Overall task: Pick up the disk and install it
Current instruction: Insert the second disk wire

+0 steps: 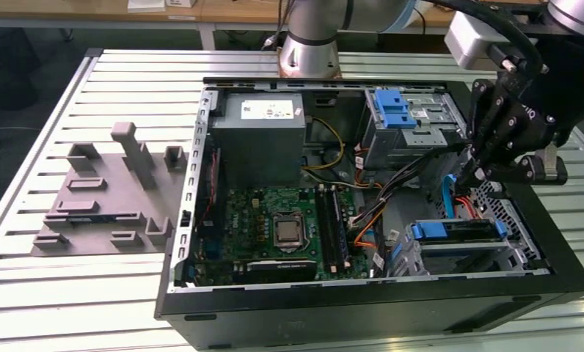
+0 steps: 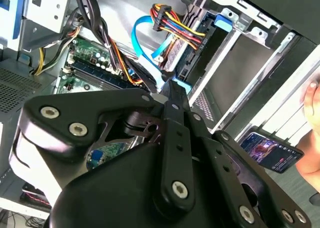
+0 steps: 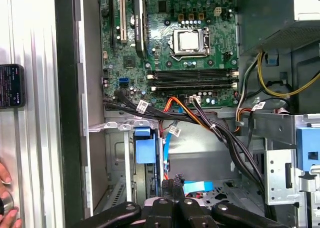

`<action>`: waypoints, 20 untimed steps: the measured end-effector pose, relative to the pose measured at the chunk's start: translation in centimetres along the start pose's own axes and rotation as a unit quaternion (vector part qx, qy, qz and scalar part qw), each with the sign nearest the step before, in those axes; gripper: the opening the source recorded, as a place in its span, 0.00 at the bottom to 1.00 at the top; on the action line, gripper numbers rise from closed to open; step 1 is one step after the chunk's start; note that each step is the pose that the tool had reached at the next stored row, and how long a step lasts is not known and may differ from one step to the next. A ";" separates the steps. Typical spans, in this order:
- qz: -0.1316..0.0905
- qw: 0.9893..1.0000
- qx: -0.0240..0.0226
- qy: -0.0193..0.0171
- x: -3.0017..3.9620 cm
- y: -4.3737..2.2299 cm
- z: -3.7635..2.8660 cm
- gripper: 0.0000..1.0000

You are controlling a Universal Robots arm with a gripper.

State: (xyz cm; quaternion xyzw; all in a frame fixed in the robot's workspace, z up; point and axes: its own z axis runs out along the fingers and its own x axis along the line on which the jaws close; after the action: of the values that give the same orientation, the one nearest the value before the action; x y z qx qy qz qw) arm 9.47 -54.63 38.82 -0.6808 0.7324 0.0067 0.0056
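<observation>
The gripper (image 3: pixel 172 204) hangs inside the open computer case just beside the drive cage (image 1: pixel 522 220), its fingers drawn narrow and pressed together with nothing clearly held between them. The disk (image 1: pixel 456 230) sits in that cage, its blue bracket facing out of the cage mouth, so it looks seated or close to it. I cannot tell whether it is fully home. The nearest hazard is the looping blue data cable (image 2: pixel 142 35), which curls right beside the fingertips at the cage mouth. A sideways move could hook it and pull its plug off the drive. Just past it, the bundle of orange, yellow and red power wires (image 2: pixel 175 30) runs to the cage, and a snag there could drag the disk askew in its rails. Further from the cage lies the motherboard (image 3: pixel 170 37), which a low sweep of the knuckles might scrape. Beyond the case wall on the cage side, a phone (image 3: pixel 10 85) and a person's hand (image 3: pixel 5 208) rest on the table, near enough to be at risk from a wide swing.
</observation>
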 end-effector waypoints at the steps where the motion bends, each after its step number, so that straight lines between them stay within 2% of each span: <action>1: 0.000 1.000 0.000 0.000 0.00 0.04 0.02 0.11; 5: 0.000 1.000 0.004 0.000 -0.01 0.27 0.10 0.11; 6: 0.000 1.000 0.004 0.000 -0.06 0.30 0.11 0.18; 13: 0.000 1.000 0.005 0.000 -0.54 0.35 0.15 0.19; 14: 0.000 1.000 0.005 0.000 -0.57 0.35 0.18 0.25; 20: 0.000 1.000 0.007 0.002 -0.69 0.37 0.74 0.25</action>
State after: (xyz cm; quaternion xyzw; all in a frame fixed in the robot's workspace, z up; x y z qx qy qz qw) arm 9.16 -53.90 38.09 -0.6810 0.7323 0.0006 0.0092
